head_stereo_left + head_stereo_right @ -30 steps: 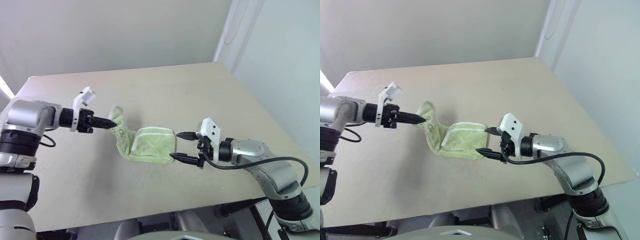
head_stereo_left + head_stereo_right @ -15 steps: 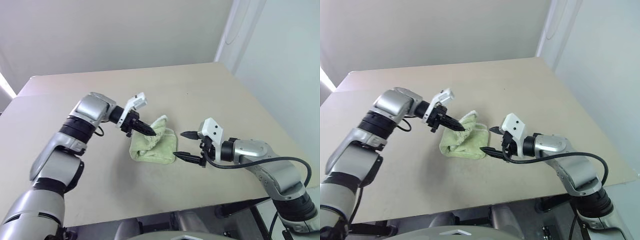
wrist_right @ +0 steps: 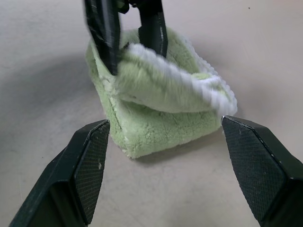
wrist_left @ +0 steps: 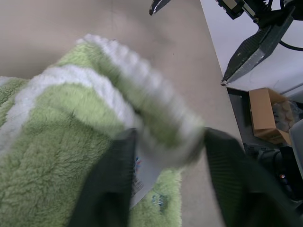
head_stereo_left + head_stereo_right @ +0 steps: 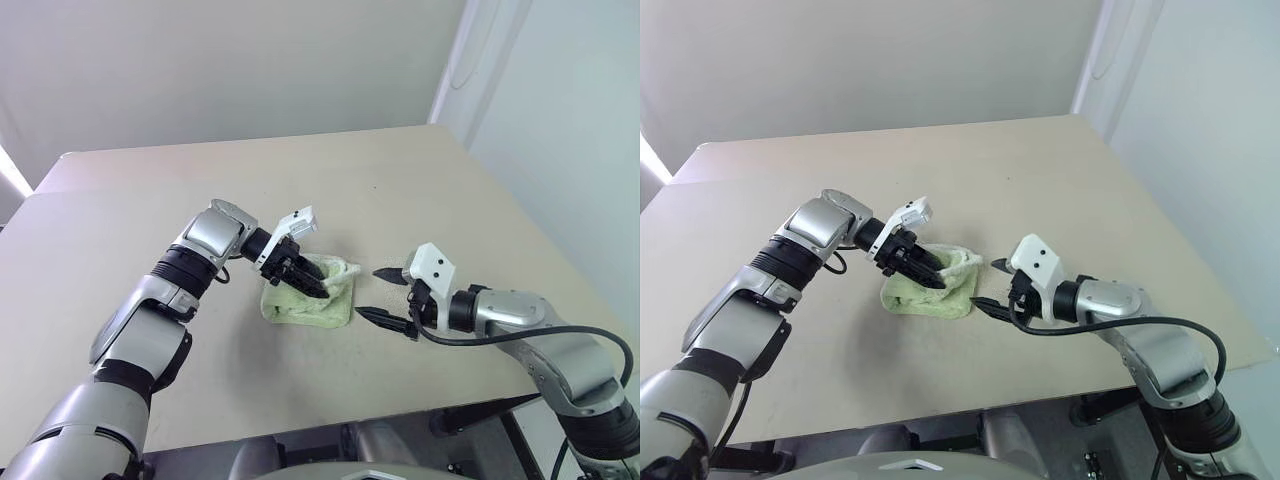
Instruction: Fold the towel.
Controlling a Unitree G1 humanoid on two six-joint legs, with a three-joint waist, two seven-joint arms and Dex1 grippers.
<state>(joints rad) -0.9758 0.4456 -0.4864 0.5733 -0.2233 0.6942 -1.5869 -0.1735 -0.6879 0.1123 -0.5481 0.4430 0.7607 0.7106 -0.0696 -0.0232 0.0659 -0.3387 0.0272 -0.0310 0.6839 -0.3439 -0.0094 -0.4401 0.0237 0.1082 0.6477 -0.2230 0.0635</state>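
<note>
The towel [image 5: 308,296] lies folded into a compact bundle on the counter [image 5: 400,180]. The left tool [image 5: 311,283], jaws parted around the top flap, has yet to withdraw; the right tool [image 5: 392,294] waits wide open just right of it.

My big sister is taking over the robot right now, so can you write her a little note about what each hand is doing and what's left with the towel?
Left hand: fingers apart on either side of the towel's top flap, over the folded pile; it looks to be letting go.
Right hand: open, empty, beside the towel's right edge, not touching.
Towel: on the table between the hands, folded into a small bundle, top flap puffed up.
Done: end brought over the pile.
Left: withdraw the left hand, flatten the flap, tidy edges.
</note>
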